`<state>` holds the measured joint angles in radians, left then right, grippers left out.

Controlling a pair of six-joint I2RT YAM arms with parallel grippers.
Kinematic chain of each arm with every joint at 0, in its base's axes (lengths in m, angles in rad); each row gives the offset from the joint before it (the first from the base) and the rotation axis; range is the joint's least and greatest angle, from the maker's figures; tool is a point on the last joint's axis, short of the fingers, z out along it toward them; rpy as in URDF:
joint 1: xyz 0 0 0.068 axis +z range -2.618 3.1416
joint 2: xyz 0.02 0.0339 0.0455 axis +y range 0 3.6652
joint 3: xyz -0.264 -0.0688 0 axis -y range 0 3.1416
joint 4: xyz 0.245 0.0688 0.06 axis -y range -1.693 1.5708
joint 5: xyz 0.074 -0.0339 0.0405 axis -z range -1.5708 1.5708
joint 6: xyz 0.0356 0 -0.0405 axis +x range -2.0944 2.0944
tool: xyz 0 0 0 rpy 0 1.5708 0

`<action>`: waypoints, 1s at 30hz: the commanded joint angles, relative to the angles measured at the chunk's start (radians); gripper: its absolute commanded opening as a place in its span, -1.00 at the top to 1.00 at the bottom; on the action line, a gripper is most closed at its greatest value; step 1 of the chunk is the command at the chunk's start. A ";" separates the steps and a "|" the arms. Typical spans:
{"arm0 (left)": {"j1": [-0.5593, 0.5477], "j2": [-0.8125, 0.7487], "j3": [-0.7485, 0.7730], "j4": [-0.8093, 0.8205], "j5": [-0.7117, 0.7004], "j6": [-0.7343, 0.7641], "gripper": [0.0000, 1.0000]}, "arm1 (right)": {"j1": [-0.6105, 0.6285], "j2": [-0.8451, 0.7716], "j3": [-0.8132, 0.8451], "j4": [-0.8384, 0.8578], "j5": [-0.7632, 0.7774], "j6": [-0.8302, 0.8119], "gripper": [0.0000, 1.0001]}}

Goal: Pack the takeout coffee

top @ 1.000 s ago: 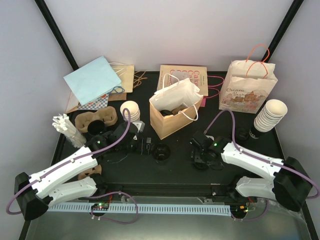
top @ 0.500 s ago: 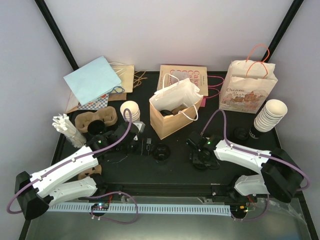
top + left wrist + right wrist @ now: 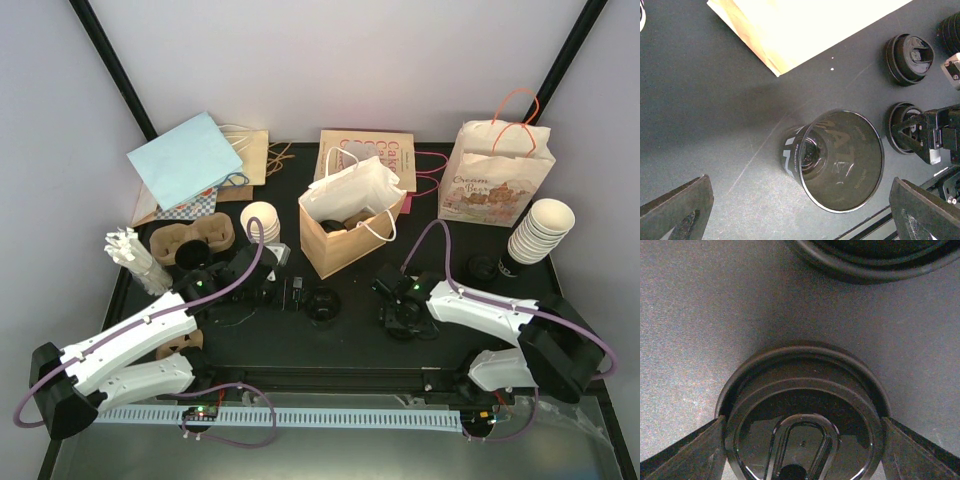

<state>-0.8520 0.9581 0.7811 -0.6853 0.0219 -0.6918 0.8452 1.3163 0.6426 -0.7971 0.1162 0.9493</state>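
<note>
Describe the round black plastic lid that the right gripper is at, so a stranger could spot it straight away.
Find the open brown paper bag standing mid-table, then the black tapered cup standing upright in front of it. To that cup's right lie two round black plastic lids; yours is the nearer lid, sitting between the right gripper's fingers, while the farther lid lies bare.

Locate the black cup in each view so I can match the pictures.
Top external: black cup at centre, just in front of the open brown bag.
Left wrist: lower centre, bag corner at the top.
Right wrist: not in it; a black lid fills the view.
Shared landmark: the brown bag for the first two; that lid lies right of the cup in the left wrist view.
</note>
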 commanded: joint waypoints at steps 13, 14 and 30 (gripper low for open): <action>0.007 0.016 0.007 -0.006 0.006 0.009 -0.98 | 0.058 -0.142 0.051 -0.078 0.075 -0.035 -0.62; 0.006 0.019 0.007 -0.004 0.011 0.009 -0.97 | 0.071 -0.151 0.059 -0.084 0.079 -0.037 -0.61; 0.035 -0.005 -0.055 0.059 0.039 -0.020 -0.97 | 0.443 -0.037 0.330 -0.116 0.174 -0.076 -0.55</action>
<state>-0.8379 0.9920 0.7509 -0.6708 0.0429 -0.6941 1.2526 1.2694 0.9325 -0.9257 0.2459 0.9054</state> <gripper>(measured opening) 0.988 0.778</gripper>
